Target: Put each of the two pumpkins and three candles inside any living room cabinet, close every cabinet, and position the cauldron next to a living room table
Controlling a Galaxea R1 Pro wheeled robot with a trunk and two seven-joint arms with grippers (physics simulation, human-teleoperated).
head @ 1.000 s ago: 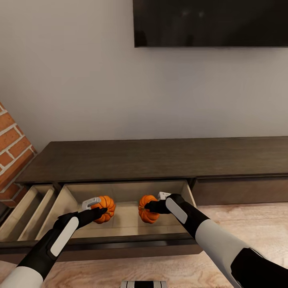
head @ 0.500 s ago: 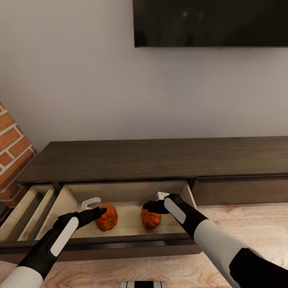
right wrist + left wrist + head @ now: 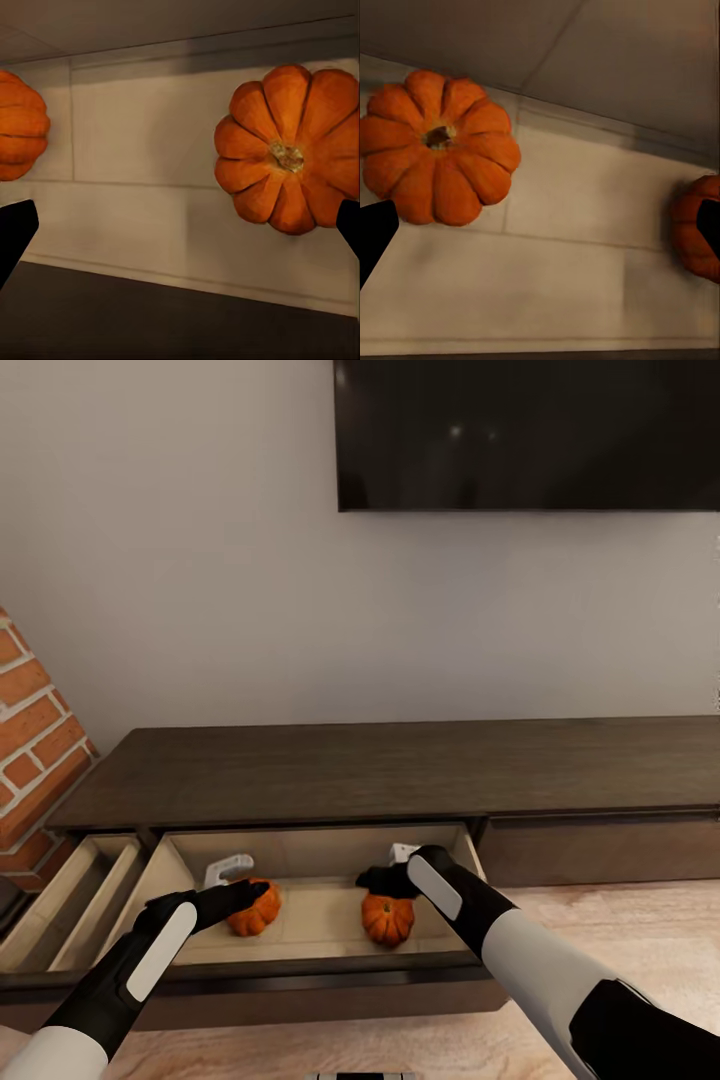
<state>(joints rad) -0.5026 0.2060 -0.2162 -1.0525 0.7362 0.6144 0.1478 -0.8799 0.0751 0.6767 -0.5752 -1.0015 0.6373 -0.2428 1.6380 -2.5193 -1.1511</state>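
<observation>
In open cabinet [image 3: 300, 780] drawer: both pumpkins [image 3: 388, 918] sat loose. Left gripper [image 3: 236, 876] and right gripper [image 3: 392, 868] spread wide, empty, apparently clear above; left pumpkin [image 3: 252, 910] part-hidden.

I see dark brown wood cabinet [image 3: 400, 765], matt top. Drawer inside [image 3: 320, 905] pale, smooth. Pumpkins [image 3: 388, 919] orange, bumpy, dull. Brick wall [image 3: 35, 745] rough at 9 o'clock. TV [image 3: 530, 435] black, shiny.
</observation>
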